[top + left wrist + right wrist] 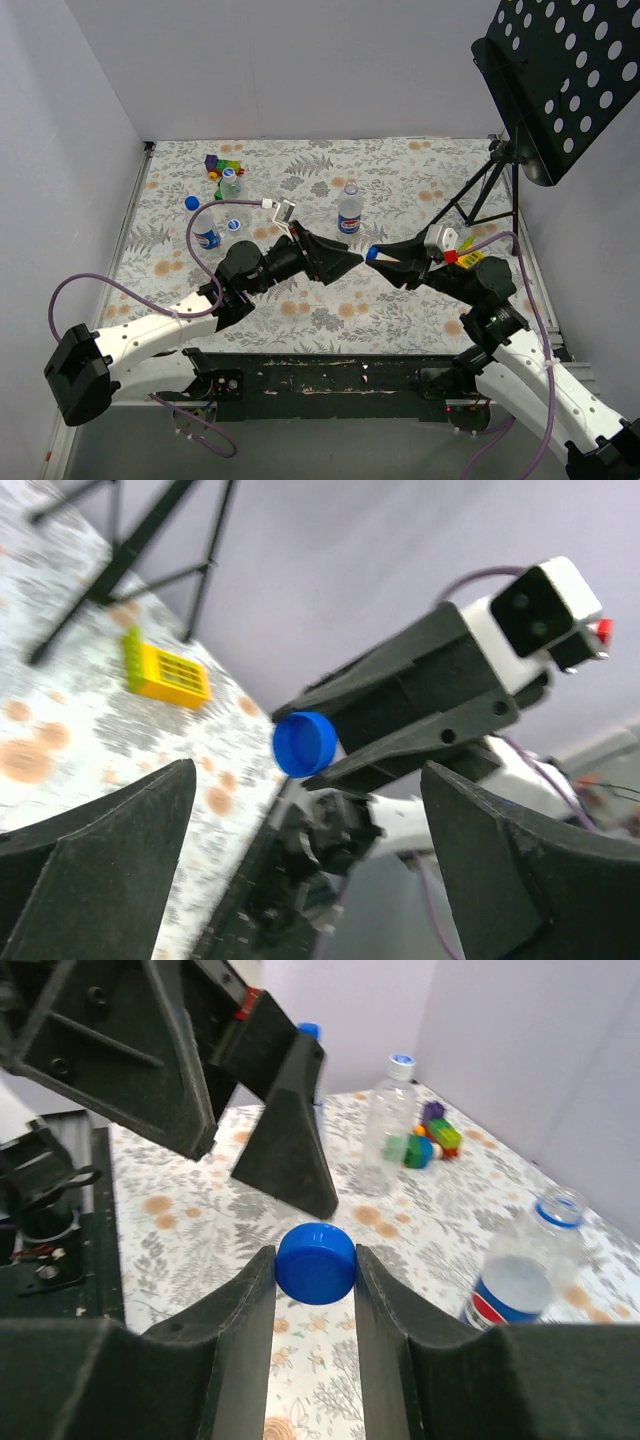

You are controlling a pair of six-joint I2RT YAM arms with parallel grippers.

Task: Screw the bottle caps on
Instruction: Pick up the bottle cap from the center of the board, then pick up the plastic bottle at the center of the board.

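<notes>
My right gripper [376, 256] is shut on a bright blue bottle cap [372, 254], held above the middle of the table; the right wrist view shows the cap [316, 1263] squeezed between both fingers. My left gripper [352, 260] is open and empty, its tips facing the cap a short way off. In the left wrist view the cap [305, 743] sits ahead of my wide-open fingers [120, 840]. An uncapped Pepsi bottle [349, 212] stands behind the grippers. A capped Pepsi bottle [206, 233] and a clear bottle [231, 184] stand at the back left.
Multicoloured toy blocks [222, 163] lie at the back left. A yellow block [468, 256] lies by my right arm. A black music stand [560, 80] with tripod legs [478, 192] stands at the back right. Walls close the left and back.
</notes>
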